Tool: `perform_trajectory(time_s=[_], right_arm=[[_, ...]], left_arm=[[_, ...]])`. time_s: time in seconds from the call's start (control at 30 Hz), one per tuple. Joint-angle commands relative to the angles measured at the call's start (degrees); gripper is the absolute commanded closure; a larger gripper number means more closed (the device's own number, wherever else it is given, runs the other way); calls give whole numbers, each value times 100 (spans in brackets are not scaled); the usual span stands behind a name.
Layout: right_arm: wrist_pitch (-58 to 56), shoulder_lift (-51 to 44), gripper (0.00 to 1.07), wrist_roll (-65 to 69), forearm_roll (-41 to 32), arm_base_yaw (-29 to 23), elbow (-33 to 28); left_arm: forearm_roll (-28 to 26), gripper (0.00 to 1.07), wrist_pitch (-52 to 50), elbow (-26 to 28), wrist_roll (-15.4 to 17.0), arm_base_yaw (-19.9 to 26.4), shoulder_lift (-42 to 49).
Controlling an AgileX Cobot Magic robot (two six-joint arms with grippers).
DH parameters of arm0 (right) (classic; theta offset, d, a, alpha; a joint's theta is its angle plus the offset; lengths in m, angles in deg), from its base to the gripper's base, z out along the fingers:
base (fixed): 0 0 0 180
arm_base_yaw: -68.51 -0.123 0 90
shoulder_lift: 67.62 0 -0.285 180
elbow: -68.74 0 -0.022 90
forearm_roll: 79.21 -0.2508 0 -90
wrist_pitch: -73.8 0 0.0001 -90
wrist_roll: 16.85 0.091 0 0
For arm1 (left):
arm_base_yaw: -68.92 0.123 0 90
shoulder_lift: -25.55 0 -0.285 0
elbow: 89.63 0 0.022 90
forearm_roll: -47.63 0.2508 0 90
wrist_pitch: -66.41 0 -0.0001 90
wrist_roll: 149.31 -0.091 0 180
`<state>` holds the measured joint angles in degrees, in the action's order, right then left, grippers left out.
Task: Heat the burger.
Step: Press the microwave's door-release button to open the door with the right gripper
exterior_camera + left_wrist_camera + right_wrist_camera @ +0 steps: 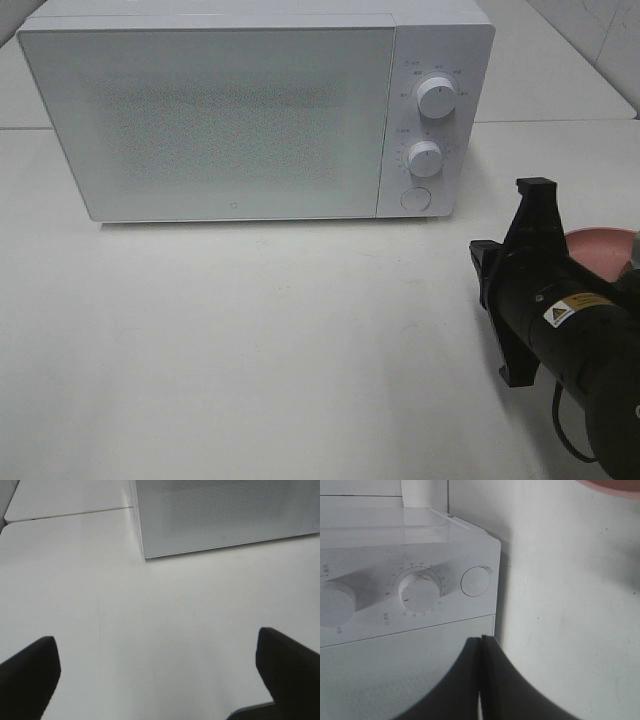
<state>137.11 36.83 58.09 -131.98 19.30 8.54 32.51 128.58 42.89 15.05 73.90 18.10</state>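
Note:
The burger is out of view in all three views. The white microwave (pixel 210 110) stands at the back of the table with its door closed; the left wrist view (pixel 225 510) shows its lower left corner. My right gripper (pixel 482 268) hovers right of the microwave, in front of the pink plate (pixel 600 250). Its fingers (pixel 470 685) are pressed together, holding nothing, and point toward the round button (pixel 476 581) and the lower knob (pixel 420 590). My left gripper (pixel 160 680) is open over bare table in front of the microwave's left corner, outside the exterior view.
Two knobs (pixel 437 97) (pixel 425 158) and a round button (pixel 415 199) sit on the microwave's right panel. The pink plate is partly hidden behind my right arm at the right edge. A table seam runs behind the microwave.

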Motion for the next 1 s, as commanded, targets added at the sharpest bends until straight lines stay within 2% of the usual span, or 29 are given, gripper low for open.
perform_trajectory(time_s=[0.03, 0.17, 0.7, 1.0], right_arm=[[-29, 218, 107, 29, -23, -11, 178], [-40, 361, 107, 29, -23, 40, 281], [-418, 871, 107, -23, 390, 773, 1066], [-751, 1272, 107, -29, 435, 871, 1621]], left_arm=[[0, 7, -40, -6, -11, -11, 6], [0, 7, -40, -6, -11, -11, 6], [0, 7, -40, -6, -11, -11, 6], [0, 7, -40, -6, -11, -11, 6]])
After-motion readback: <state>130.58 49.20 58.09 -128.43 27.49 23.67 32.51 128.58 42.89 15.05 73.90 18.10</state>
